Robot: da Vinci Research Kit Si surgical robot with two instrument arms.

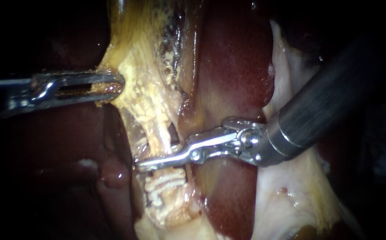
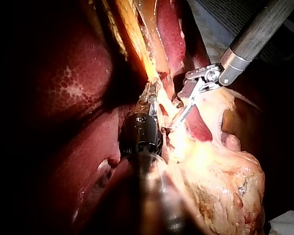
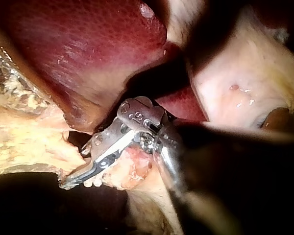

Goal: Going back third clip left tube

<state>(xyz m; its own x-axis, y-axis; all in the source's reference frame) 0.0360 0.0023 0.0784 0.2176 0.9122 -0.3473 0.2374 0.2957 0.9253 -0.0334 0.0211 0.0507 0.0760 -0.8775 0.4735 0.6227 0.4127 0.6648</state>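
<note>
My left instrument comes in from the left, its slotted jaws shut on the edge of the yellow fatty tissue by the gallbladder, holding it taut. In the left wrist view the left instrument grips the same stretched yellow strand. My right instrument reaches in from the upper right. Its long thin jaws lie across the left tube with a narrow gap between them. In its own view the right instrument points past the pale tissue. Just below the jaws are pale white clips across the tube.
Dark red liver lies right of the tube and passes behind the right instrument's wrist. Pale whitish tissue fills the lower right. More liver sits in shadow under the left instrument. The right shaft crosses above the pale tissue.
</note>
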